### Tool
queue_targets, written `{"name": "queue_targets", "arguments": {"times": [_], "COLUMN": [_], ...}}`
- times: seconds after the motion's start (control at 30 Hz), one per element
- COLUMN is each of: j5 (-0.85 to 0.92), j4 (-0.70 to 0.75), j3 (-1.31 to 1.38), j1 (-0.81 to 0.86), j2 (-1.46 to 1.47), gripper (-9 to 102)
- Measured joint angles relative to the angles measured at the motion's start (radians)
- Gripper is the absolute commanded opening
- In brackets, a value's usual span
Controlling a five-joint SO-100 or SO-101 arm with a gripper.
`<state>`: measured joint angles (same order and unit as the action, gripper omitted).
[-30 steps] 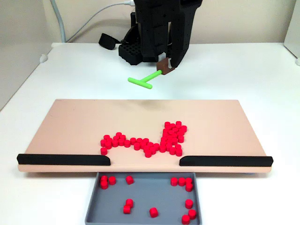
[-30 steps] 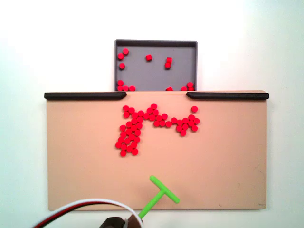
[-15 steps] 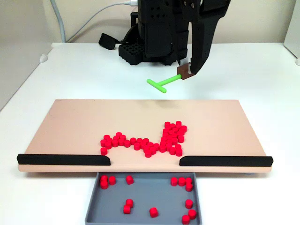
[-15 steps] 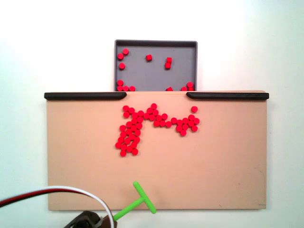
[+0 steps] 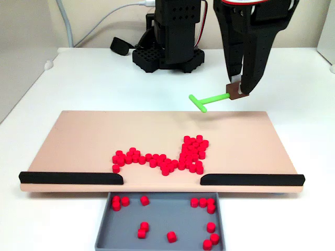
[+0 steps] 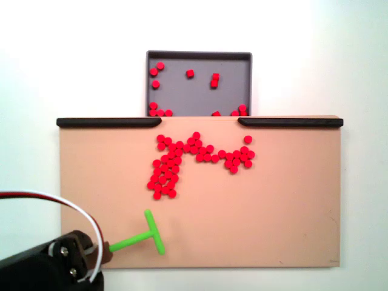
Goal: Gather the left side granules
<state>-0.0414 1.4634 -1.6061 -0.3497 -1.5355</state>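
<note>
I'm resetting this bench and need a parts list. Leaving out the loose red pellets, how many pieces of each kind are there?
beige flat board: 1
black rail strips: 2
grey plastic tray: 1
green T-shaped pusher: 1
Total: 5

arm (image 5: 251, 31) cropped at top, tray (image 5: 104, 230) cut below
</note>
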Motion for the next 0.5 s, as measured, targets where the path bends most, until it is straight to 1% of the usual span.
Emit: {"name": "queue_targets", "arguments": {"times": [0.23,0.5], "j5": [-0.092,-0.144], "j4": [0.002,0.002], "j3": [0.109,0.176], "j1": [-0.028,-0.031], "j2": [0.097,0.152], "gripper": [0,0]}}
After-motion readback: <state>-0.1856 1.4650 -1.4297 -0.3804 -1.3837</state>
